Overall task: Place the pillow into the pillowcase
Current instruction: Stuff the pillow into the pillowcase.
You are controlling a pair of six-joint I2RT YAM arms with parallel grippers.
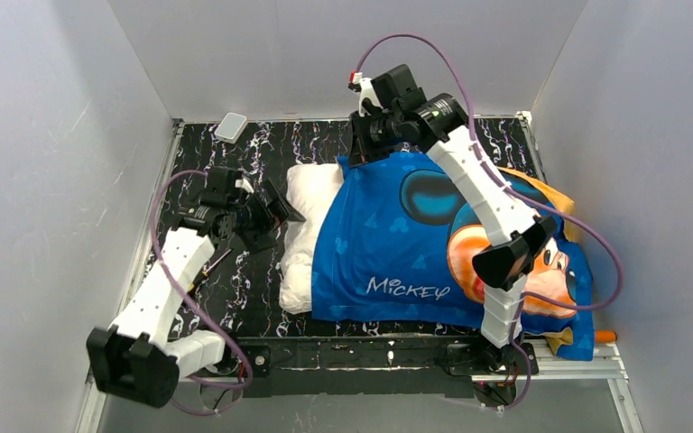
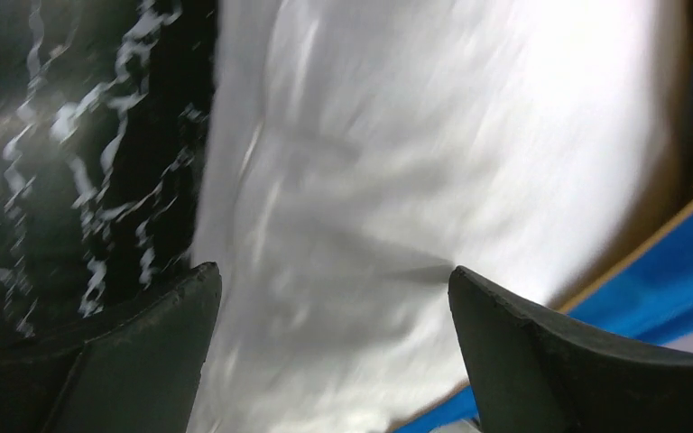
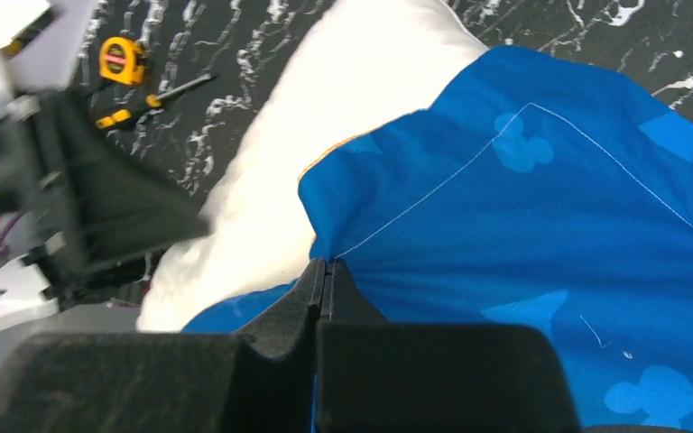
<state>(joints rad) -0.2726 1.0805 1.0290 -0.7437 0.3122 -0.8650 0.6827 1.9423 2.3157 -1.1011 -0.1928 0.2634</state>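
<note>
The plump white fabric pillow (image 1: pixel 300 236) protruded at 9 o'clock from the bright blue Mickey pillowcase (image 1: pixel 388 248). Jaws of the right gripper (image 3: pixel 325 269) pinched its hem; those of the left gripper (image 2: pixel 334 289) stood wide. Best to draw that hem, kept taut, toward 9 o'clock.

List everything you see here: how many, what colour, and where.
pillow: one, white, mid-table, left end bare
pillowcase: one, blue with Mickey face, orange lining, covering most of the pillow
table: one, black with white marbling, under everything
tape measure: one, yellow, on the table past the pillow
screwdriver: one, yellow-and-black handle, beside the tape measure
flat block: one, pale grey, table's far left corner
orange object: one, near right edge, mostly hidden
left fingers: two, black, open, facing the pillow's bare end
right fingers: two, black, shut on the pillowcase's far edge
</note>
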